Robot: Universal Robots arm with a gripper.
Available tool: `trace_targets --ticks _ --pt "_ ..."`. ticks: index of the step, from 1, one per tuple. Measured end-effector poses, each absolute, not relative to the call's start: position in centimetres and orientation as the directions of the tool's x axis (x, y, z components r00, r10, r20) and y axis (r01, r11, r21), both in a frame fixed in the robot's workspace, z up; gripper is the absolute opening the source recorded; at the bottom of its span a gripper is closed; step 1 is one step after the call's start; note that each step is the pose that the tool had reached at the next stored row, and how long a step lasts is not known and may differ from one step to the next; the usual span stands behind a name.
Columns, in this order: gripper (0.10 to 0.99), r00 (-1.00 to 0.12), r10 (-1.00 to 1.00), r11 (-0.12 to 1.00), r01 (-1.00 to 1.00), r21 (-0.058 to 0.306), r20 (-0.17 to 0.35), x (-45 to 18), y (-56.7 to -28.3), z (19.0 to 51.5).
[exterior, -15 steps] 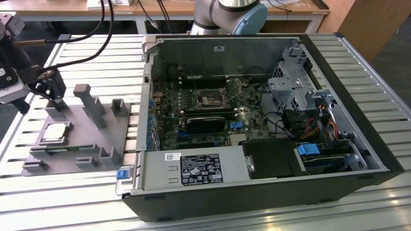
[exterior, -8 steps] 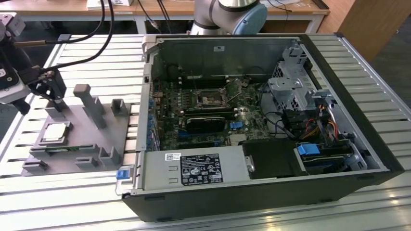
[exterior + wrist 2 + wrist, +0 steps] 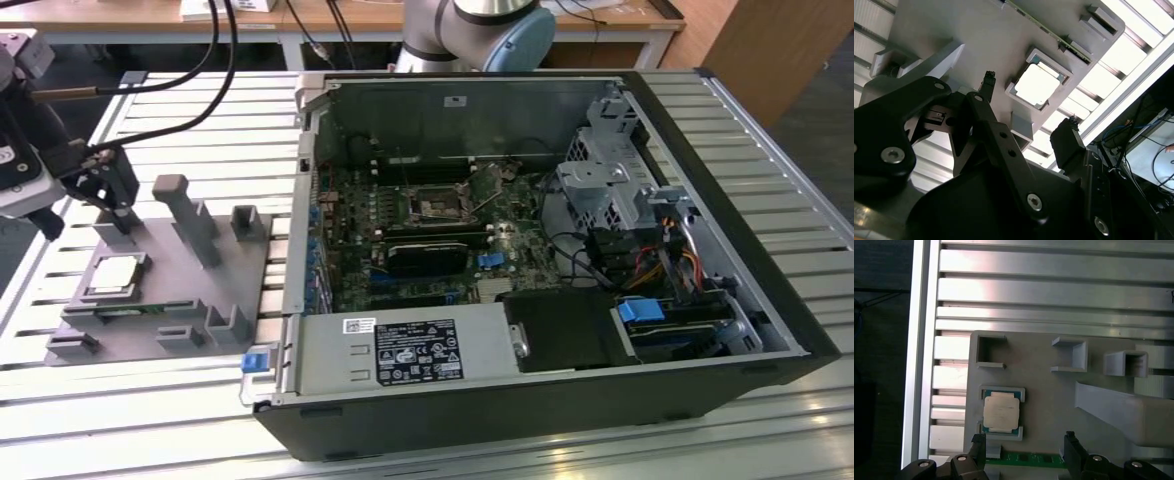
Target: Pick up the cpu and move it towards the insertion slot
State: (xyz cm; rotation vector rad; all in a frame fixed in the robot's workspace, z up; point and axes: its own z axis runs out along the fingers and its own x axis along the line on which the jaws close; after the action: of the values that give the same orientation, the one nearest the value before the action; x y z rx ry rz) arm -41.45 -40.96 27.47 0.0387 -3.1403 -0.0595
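The cpu (image 3: 115, 275) is a pale silver square chip lying flat in a nest of the grey fixture plate (image 3: 254, 280), at the exterior view's left. In both wrist views the cpu (image 3: 1038, 84) (image 3: 1001, 412) rests untouched in that nest. My gripper (image 3: 80, 212) hangs above the fixture's far left corner, open, with nothing between its fingers (image 3: 988, 79). In the first wrist view the gripper (image 3: 1024, 439) stands a little off from the chip. The insertion slot (image 3: 434, 203) is the square silver-framed socket on the motherboard inside the open computer case.
The open black computer case (image 3: 747, 300) fills the middle and the exterior view's right. Several upright grey blocks (image 3: 187, 215) rise from the fixture plate near the chip. A green memory stick (image 3: 1029, 458) lies along the fixture's edge. All stands on a slatted aluminium table (image 3: 134, 400).
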Motion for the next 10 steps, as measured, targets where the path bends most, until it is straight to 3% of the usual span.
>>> trace_targets --ticks 10 --pt "0.722 -1.0 -0.025 0.999 -0.025 0.038 0.0 -41.45 -40.95 27.17"
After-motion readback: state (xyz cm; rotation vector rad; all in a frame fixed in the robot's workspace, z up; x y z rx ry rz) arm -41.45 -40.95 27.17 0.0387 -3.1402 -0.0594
